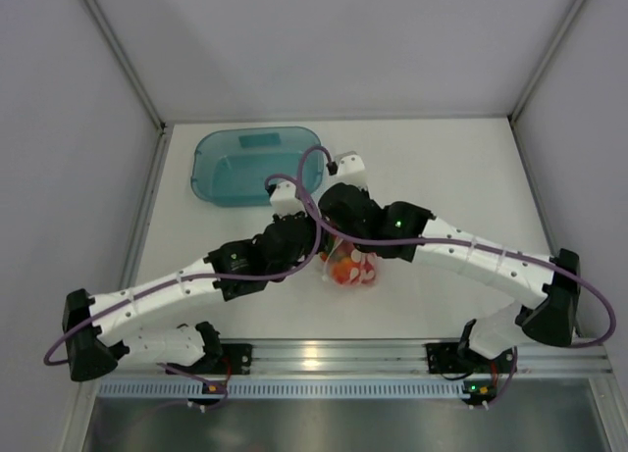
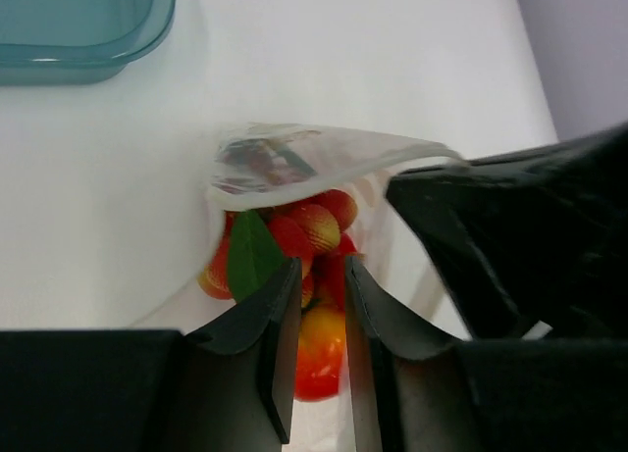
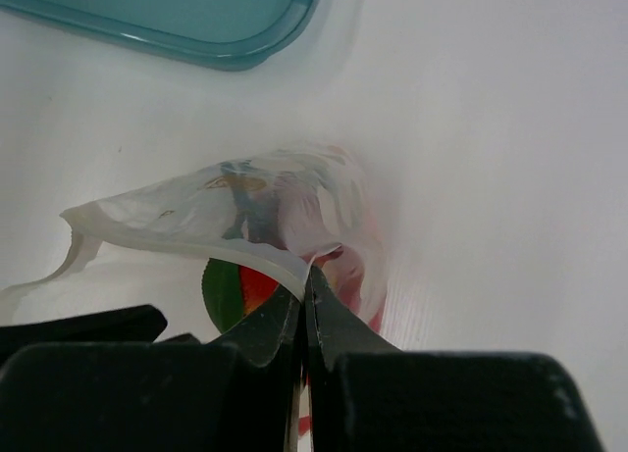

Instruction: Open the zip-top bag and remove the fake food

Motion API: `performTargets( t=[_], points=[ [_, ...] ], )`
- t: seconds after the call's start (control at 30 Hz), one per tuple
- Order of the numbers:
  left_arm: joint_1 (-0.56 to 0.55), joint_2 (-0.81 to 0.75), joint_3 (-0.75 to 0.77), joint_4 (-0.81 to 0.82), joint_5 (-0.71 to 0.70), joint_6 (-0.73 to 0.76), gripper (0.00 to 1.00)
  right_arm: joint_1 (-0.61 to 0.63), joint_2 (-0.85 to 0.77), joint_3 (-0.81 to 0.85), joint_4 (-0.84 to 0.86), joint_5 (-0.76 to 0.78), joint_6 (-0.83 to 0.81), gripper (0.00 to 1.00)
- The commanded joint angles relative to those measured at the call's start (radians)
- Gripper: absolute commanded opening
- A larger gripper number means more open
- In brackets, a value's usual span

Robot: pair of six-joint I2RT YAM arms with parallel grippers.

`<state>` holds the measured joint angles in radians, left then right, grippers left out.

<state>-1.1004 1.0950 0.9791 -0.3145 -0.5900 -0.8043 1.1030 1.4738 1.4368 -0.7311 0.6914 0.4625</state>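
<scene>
The zip-top bag (image 1: 351, 269) lies on the table between the two arms, its mouth held open. It also shows in the left wrist view (image 2: 294, 158) and the right wrist view (image 3: 245, 202). The fake food (image 2: 314, 226) sits inside it: red and orange pieces and a green leaf (image 3: 222, 291). My right gripper (image 3: 306, 276) is shut on the bag's rim strip and lifts that edge. My left gripper (image 2: 320, 268) reaches into the bag's mouth. Its jaws stand a narrow gap apart with nothing between the tips.
A translucent teal tray (image 1: 257, 165) stands at the back left of the white table, close behind the grippers; it also shows in the left wrist view (image 2: 78, 30) and the right wrist view (image 3: 196, 21). Grey walls enclose the table on three sides.
</scene>
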Motion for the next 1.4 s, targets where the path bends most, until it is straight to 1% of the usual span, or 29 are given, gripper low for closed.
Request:
performTargets(
  t=[0.0,0.13,0.27,0.33,0.37,0.4,0.43,0.53,0.67,0.8,0.83,0.93,1.03,1.13,1.3,1.37],
  points=[
    [-0.003,0.054,-0.016,0.049,-0.096,-0.033,0.29,-0.006,-0.105,-0.038,0.130,0.019,0.059,0.00],
    [0.010,0.092,-0.014,0.086,-0.113,-0.012,0.30,-0.014,-0.145,-0.070,0.139,0.005,0.074,0.00],
    [0.025,0.137,-0.020,0.163,-0.090,0.023,0.31,-0.028,-0.178,-0.102,0.150,-0.050,0.093,0.00],
    [0.028,0.173,-0.014,0.182,-0.102,0.028,0.32,-0.055,-0.199,-0.136,0.183,-0.131,0.099,0.00],
    [0.033,0.184,-0.011,0.190,-0.106,0.031,0.33,-0.083,-0.217,-0.150,0.197,-0.166,0.110,0.00],
    [0.037,0.207,-0.010,0.195,-0.111,0.031,0.34,-0.097,-0.230,-0.165,0.211,-0.238,0.114,0.00],
    [0.049,0.216,-0.008,0.210,-0.108,0.036,0.35,-0.107,-0.240,-0.197,0.244,-0.266,0.119,0.00],
    [0.082,0.250,0.003,0.226,-0.093,0.057,0.36,-0.137,-0.279,-0.248,0.271,-0.334,0.133,0.00],
    [0.111,0.284,0.020,0.247,-0.096,0.079,0.45,-0.161,-0.319,-0.295,0.301,-0.398,0.139,0.00],
    [0.125,0.322,0.029,0.304,-0.030,0.106,0.47,-0.199,-0.340,-0.351,0.338,-0.533,0.142,0.00],
    [0.126,0.331,0.035,0.304,-0.004,0.114,0.47,-0.209,-0.342,-0.358,0.340,-0.547,0.143,0.00],
    [0.125,0.359,0.040,0.379,0.065,0.129,0.47,-0.242,-0.356,-0.391,0.351,-0.579,0.142,0.00],
    [0.126,0.378,0.040,0.419,0.093,0.142,0.47,-0.278,-0.379,-0.421,0.352,-0.609,0.131,0.00],
    [0.126,0.385,0.030,0.469,0.150,0.151,0.47,-0.307,-0.402,-0.443,0.342,-0.618,0.117,0.00],
    [0.123,0.436,0.053,0.479,0.136,0.155,0.48,-0.339,-0.444,-0.472,0.345,-0.685,0.093,0.00],
    [0.123,0.462,0.067,0.492,0.142,0.166,0.48,-0.348,-0.455,-0.481,0.346,-0.687,0.085,0.00]
  ],
)
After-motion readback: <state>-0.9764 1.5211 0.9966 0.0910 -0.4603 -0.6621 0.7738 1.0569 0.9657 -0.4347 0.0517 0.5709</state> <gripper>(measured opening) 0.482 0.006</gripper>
